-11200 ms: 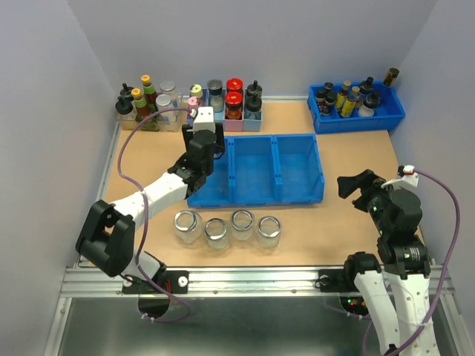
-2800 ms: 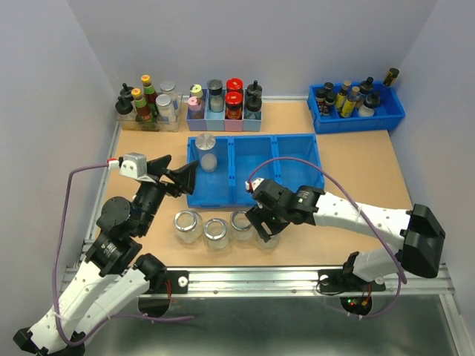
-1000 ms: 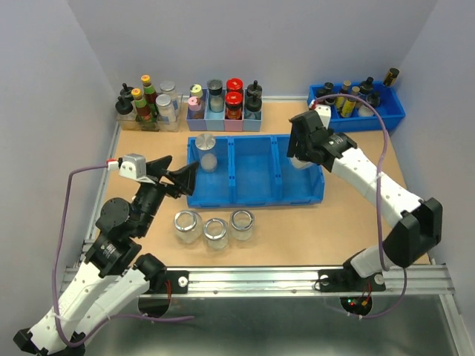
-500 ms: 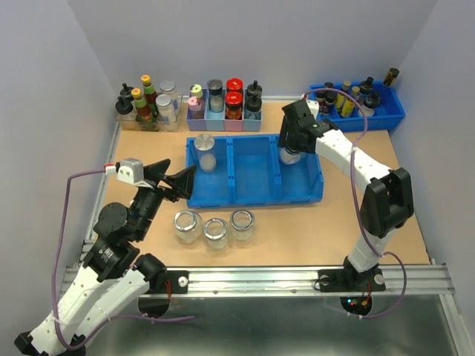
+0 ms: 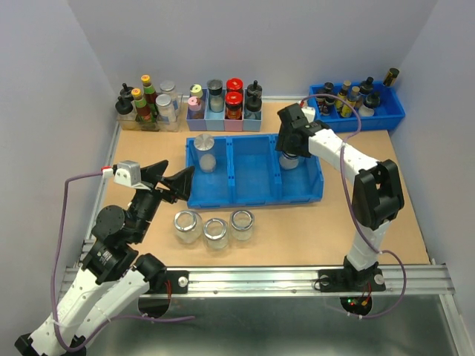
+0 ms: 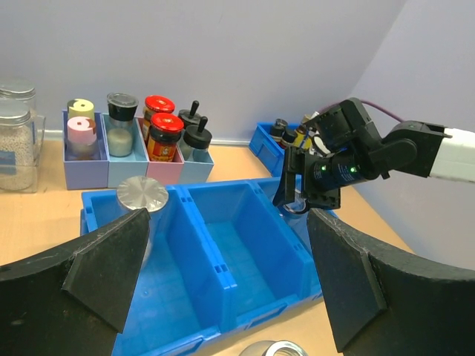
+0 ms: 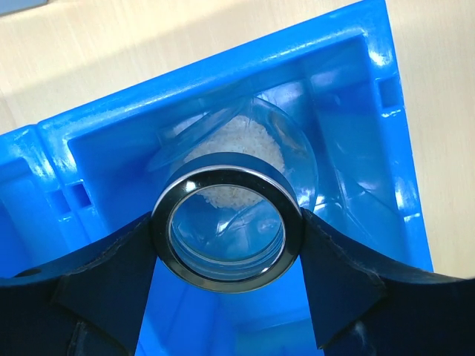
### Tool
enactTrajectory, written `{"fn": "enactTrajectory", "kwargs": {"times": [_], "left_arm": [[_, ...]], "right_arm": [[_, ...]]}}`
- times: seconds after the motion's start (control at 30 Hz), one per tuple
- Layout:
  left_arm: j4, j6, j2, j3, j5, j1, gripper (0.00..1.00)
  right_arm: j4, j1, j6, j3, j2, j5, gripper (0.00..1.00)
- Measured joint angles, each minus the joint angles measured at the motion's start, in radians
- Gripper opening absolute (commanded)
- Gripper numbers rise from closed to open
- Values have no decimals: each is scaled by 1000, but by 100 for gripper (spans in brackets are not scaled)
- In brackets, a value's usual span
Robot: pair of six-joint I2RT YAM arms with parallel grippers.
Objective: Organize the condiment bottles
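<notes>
My right gripper (image 5: 289,148) is shut on the silver rim of a clear condiment jar (image 7: 223,176) holding white grains. The jar hangs in the right compartment of the blue bin (image 5: 256,196), close to its back wall; I cannot tell whether it touches the floor. In the right wrist view the right gripper (image 7: 228,233) has a finger on each side of the rim. A lidded jar (image 5: 207,150) stands in the left compartment. Three open jars (image 5: 216,232) stand in a row before the bin. My left gripper (image 5: 172,178) is open and empty near the bin's left front corner.
Pastel holders with coloured-cap bottles (image 5: 225,104) and a clear holder of bottles (image 5: 145,104) line the back wall. A blue tray of dark bottles (image 5: 356,104) sits at the back right. The bin's middle compartment (image 6: 237,245) holds nothing.
The right arm took the rightmost jar from the front row and carried it into the bin's right compartment, shifting left and back over the last second. The left arm rose, now open.
</notes>
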Motion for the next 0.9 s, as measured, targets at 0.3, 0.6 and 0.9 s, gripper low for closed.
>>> {"fn": "enactTrajectory", "kwargs": {"times": [0.3,0.6,0.9], "left_arm": [[0,0,0,0,0,0,99],[0,0,0,-2,0,0,99],[-3,0,1,-14,-1,0,99]], "right_arm": [[2,-2,70,0,0,4,100],[31,-2,78,0,-13,11,100],[54,-2,3,-9,-246,-5,100]]}}
